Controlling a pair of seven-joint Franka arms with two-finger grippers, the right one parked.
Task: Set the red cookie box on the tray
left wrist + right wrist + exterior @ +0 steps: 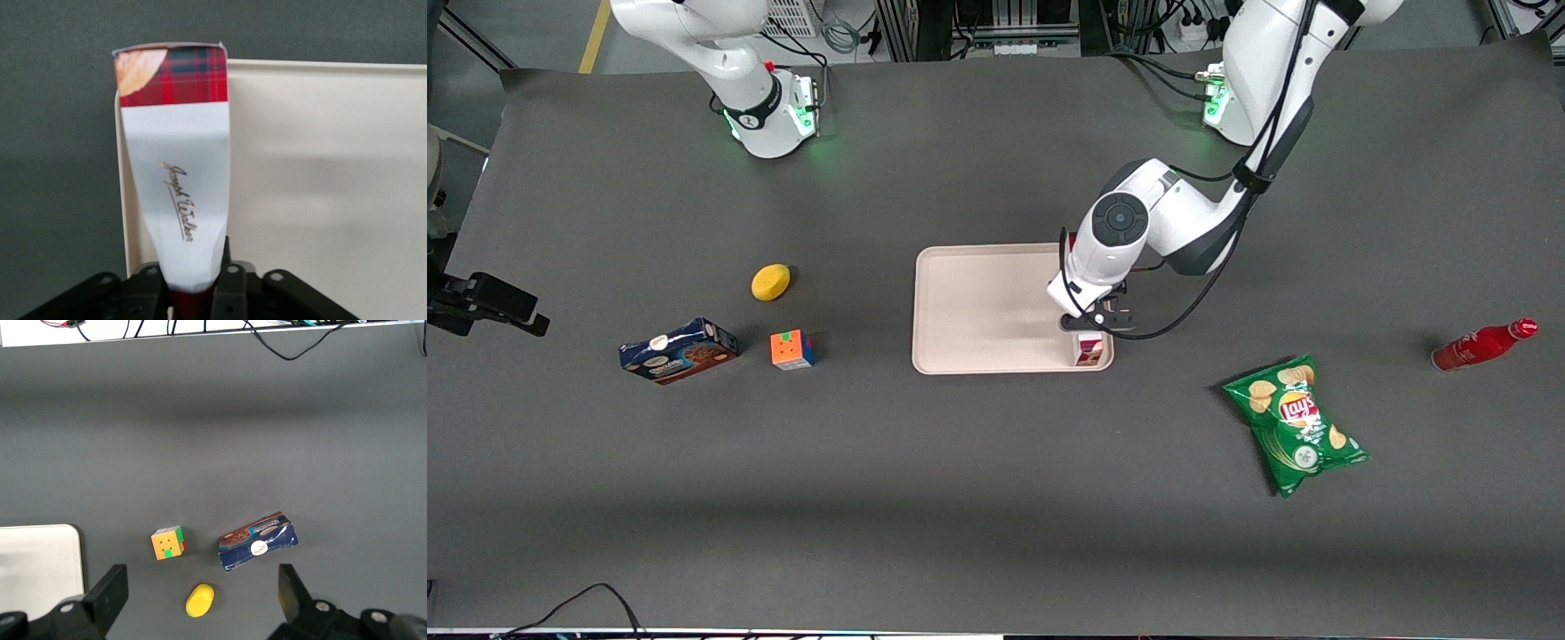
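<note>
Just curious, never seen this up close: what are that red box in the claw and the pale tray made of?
The red cookie box, clamped in the gripper, looks like printed cardboard with crisp folded edges. The tray looks like matte moulded plastic, though fibre is possible.

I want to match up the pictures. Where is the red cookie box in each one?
Front view: the red cookie box lies lengthwise along the tray's right edge, under the gripper.
Left wrist view: the box juts out from the shut jaws of the gripper, over the tray's rim.
Right wrist view: not in it.
Shared landmark: the tray, also in the right wrist view.
</note>
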